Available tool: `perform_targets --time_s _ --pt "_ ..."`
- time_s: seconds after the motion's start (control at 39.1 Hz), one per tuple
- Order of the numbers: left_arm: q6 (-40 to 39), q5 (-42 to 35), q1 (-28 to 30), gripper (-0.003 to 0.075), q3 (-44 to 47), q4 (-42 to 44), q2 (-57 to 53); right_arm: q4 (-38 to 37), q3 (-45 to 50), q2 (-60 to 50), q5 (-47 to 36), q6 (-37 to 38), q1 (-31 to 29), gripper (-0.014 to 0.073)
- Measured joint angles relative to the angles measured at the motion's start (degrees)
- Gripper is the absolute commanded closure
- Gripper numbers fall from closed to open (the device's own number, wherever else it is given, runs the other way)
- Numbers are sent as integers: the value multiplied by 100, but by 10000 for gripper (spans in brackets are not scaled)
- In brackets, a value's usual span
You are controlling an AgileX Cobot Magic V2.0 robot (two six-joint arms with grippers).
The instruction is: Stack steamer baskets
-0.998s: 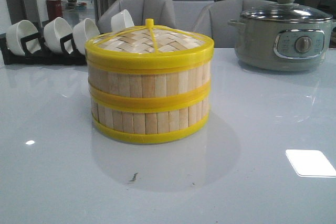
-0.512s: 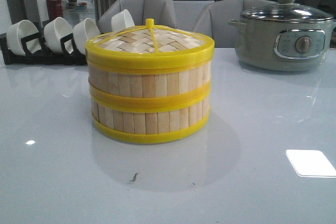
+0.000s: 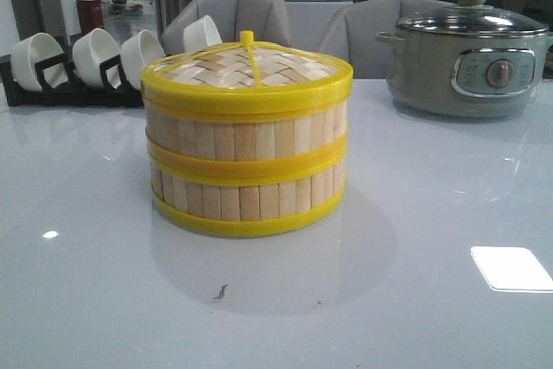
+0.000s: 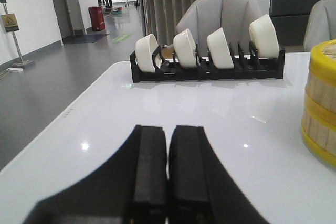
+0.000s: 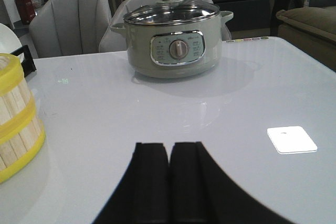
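White table (image 3: pixel 449 317): stacked steamer baskets (image 3: pixel 246 170) well apart from both clenched, empty grippers (image 4: pixel 168 166) (image 5: pixel 169 182)

A glossy white table (image 3: pixel 432 317) held a black rack (image 3: pixel 69 92) of white bowls (image 3: pixel 95 56) at the far left and a grey-green electric pot (image 3: pixel 467 62) with a glass lid (image 3: pixel 471 19) at the far right. Grey chairs (image 3: pixel 238 15) stood behind.

Pale bamboo-slat steamer baskets (image 3: pixel 246 166) with glossy yellow plastic rims on a smooth, glossy white table (image 3: pixel 432 300)
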Motion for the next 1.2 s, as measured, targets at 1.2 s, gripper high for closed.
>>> perform_targets --time_s 1.2 --pt "0 0 0 629 0 0 0 188 0 0 -9 -281 0 539"
